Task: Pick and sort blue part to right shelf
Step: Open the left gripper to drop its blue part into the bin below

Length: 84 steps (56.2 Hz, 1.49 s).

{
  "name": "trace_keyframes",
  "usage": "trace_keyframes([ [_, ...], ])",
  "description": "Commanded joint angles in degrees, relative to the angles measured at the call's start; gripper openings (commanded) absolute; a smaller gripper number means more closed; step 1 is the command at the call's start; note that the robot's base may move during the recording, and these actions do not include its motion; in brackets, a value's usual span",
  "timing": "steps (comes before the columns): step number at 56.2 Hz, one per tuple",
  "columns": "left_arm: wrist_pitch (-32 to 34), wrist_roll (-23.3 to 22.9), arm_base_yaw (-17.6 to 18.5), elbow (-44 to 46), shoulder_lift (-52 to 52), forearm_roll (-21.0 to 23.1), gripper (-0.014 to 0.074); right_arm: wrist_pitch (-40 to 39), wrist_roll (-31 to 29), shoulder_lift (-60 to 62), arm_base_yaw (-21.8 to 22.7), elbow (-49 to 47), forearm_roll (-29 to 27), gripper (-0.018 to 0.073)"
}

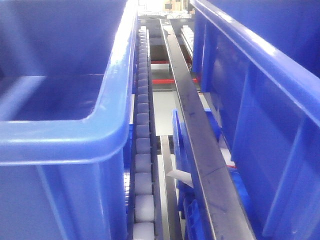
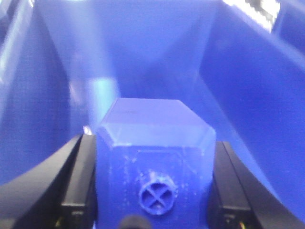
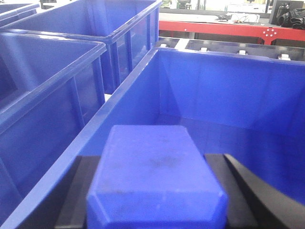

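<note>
In the left wrist view a blue part (image 2: pixel 153 125) sits clamped between the black fingers (image 2: pixel 78 176) of my left gripper (image 2: pixel 152 143). Its cross-marked round end faces the camera, and it hangs low inside a glossy blue bin (image 2: pixel 248 90). In the right wrist view a second blue part (image 3: pixel 152 181) is held by my right gripper (image 3: pixel 155 157), flat face up, over the near rim of an open blue bin (image 3: pixel 224 95). The right shelf shows in the front view as a white roller track (image 1: pixel 142 150) and a steel rail (image 1: pixel 200 140) between blue bins. Neither gripper appears in the front view.
Large blue bins flank the front view at left (image 1: pixel 65 135) and right (image 1: pixel 270 100). More blue bins (image 3: pixel 47 86) stand side by side left of the right gripper. A red steel frame (image 3: pixel 214 26) runs behind them.
</note>
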<state>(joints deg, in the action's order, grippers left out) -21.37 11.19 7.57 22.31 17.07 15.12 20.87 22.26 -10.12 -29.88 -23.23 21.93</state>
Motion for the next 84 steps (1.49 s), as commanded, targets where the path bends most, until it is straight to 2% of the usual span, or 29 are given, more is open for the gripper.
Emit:
trace_keyframes([
  [1,5.51,0.07,0.21,2.04,0.85,0.95,0.0242,-6.25,-0.31,-0.69,-0.05,-1.74,1.34,0.0195],
  [5,4.25,0.07,0.21,2.54,2.38,0.95,0.0242,-6.20,-0.31,-0.69,-0.05,-1.74,1.34,0.0195],
  [15,-4.24,0.80,0.21,8.75,11.94,0.95,0.0242,-6.50,-0.31,-0.69,-0.05,-1.74,1.34,0.0195],
  [28,-11.78,7.69,0.21,19.21,28.16,0.95,0.0242,-6.59,-0.31,-0.69,-0.05,-1.74,1.34,0.0195],
  [50,-14.59,7.69,0.21,33.29,58.96,1.03,0.0242,-5.70,-0.26,-0.69,-0.05,-1.74,1.34,0.0195],
  [60,-15.39,7.69,0.21,35.83,67.03,1.03,0.0250,-5.70,-0.26,-0.69,-0.05,-1.74,1.34,0.0195],
  [67,-16.10,7.69,0.21,35.93,70.00,1.03,0.0330,-5.70,-0.26,-0.69,-0.05,-1.74,1.34,0.0195],
  [74,-16.94,7.69,0.21,36.04,70.70,1.03,0.0465,-5.70,-0.26,-0.69,-0.05,-1.74,1.34,0.0195],
  [84,-18.64,7.59,0.21,36.81,69.17,1.14,0.0539,-5.70,-0.26,-0.69,-0.05,-1.74,1.34,0.0195],
])
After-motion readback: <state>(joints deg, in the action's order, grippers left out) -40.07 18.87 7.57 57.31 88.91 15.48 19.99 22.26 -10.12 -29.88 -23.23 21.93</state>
